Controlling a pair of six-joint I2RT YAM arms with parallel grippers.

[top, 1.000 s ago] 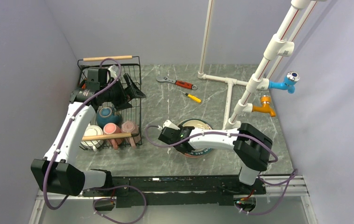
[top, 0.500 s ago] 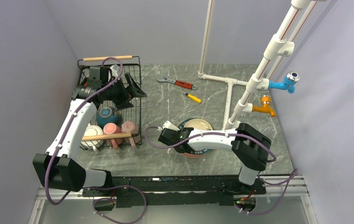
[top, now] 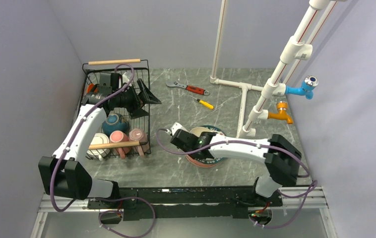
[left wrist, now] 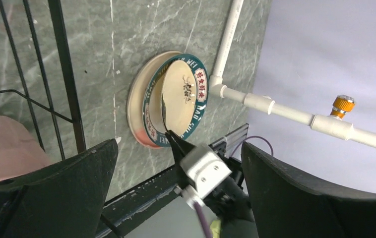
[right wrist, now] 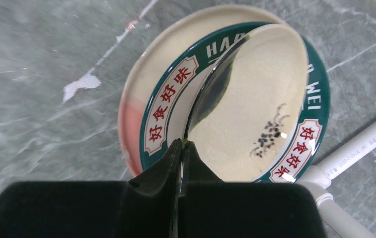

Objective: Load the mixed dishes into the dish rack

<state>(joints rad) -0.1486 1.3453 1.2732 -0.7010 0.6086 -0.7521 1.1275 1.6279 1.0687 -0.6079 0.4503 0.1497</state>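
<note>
The lettered-rim plate lies on the orange-red plate on the table, right of the dish rack. My right gripper is shut on the thin near rim of a small cream dish, which is tilted up off the lettered-rim plate. The left wrist view shows the same pinch on the dish. My left gripper hangs open and empty over the rack's right side. In the rack sit the teal bowl, two pink mugs and the white mug.
A red-handled wrench and a yellow-handled screwdriver lie behind the plates. The white pipe frame with a blue tap and an orange tap stands at the right. The rack's wires run close by the left fingers.
The right gripper has closed on the cream dish's rim and tipped it up. The left gripper has swung a little to the right over the rack, still open.
</note>
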